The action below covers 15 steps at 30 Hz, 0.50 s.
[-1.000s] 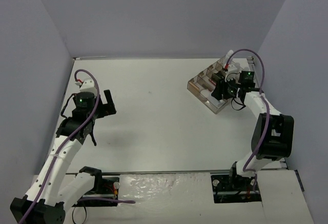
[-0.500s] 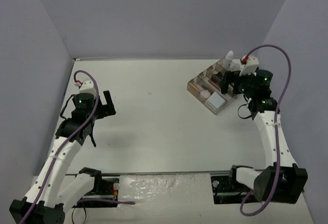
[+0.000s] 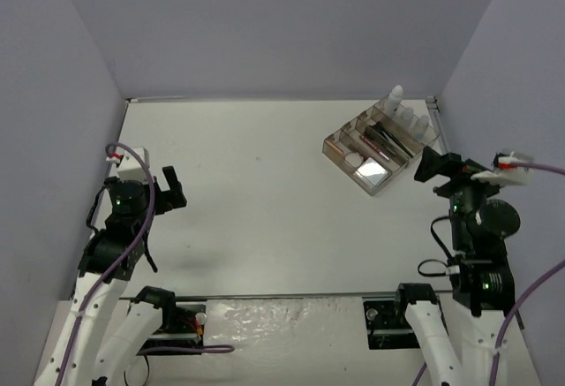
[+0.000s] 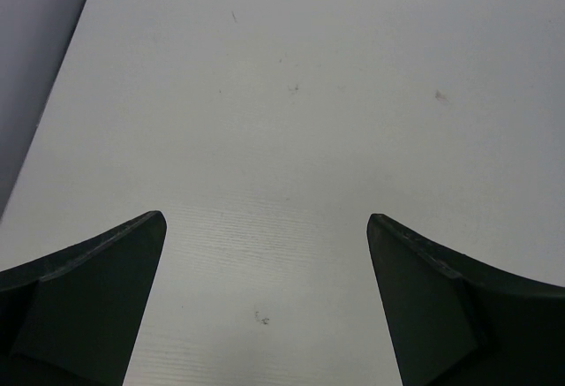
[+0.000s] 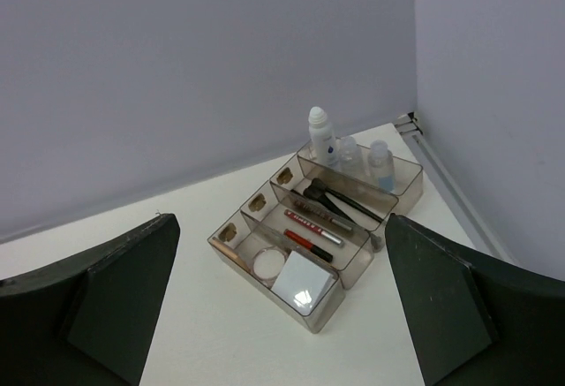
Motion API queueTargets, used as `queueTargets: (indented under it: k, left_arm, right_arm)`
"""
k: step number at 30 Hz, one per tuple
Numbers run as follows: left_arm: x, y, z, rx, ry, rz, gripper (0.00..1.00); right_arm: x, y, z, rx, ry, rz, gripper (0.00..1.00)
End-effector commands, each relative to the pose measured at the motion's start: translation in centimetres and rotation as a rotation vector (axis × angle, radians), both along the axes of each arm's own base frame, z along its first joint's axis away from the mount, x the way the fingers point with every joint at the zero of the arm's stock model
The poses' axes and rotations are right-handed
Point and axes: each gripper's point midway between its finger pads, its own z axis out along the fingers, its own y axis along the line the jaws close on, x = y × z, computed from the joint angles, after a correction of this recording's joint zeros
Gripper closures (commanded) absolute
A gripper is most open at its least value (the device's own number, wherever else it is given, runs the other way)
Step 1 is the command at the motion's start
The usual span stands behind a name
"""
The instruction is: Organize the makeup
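The makeup lies in the smoky clear tray (image 3: 349, 167) at the back right. In the right wrist view the tray (image 5: 257, 284) holds white-capped bottles (image 5: 322, 134) in its far row, then black brushes (image 5: 340, 199), then red pencils (image 5: 309, 240). Its nearest compartment has a round compact (image 5: 267, 262) and a pale square pad (image 5: 303, 282). My right gripper (image 3: 430, 165) hangs open and empty, well short of the tray on its near right side, its gap (image 5: 282, 220) facing the tray. My left gripper (image 3: 170, 190) is open over bare table at the left, with nothing between its fingers (image 4: 265, 218).
Lilac walls close in the white table on the left, back and right. A metal bracket (image 5: 408, 122) sits at the back right corner, just beyond the tray.
The right gripper opened over the tray, then rose and moved off to the right. The left arm drew back toward the left and near edge.
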Motion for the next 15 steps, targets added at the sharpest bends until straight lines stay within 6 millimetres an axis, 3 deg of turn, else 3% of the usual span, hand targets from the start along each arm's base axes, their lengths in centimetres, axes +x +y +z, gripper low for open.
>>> queueTargets:
  k: [1, 8, 15]
  left_arm:
    - [-0.9, 1.1, 1.5, 0.043, -0.061, 0.018, 0.03]
    - [-2.0, 0.7, 1.0, 0.023, -0.043, -0.008, 0.03]
    - [-2.1, 0.6, 0.4, 0.023, -0.024, -0.016, 0.03]
  right_arm:
    - [-2.3, -1.2, -0.3, 0.019, -0.016, -0.093, 0.00]
    - [-4.4, -0.3, -2.0, -0.024, -0.019, -0.032, 0.00]
    - [-5.6, -1.1, -1.8, -0.044, -0.052, -0.070, 0.00]
